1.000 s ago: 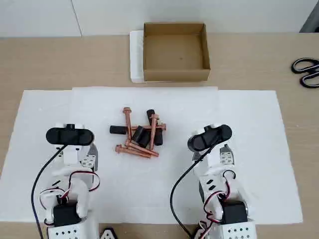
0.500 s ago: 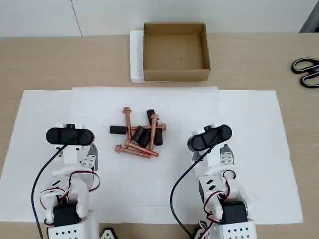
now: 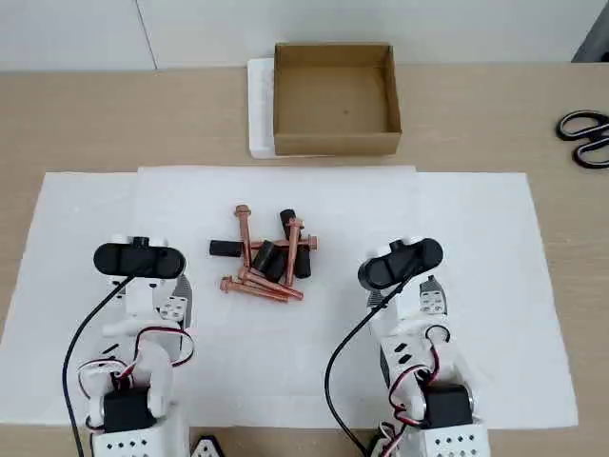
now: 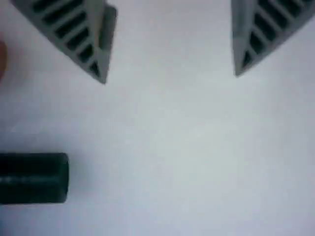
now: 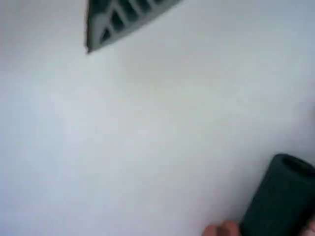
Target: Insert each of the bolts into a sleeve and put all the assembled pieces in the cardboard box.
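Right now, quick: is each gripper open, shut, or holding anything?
Left gripper: open, holding nothing.
Right gripper: open, holding nothing.

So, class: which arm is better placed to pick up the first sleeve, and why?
Probably left: the left gripper is open over the paper, and a lone black sleeve lies at the pile's edge on that side.
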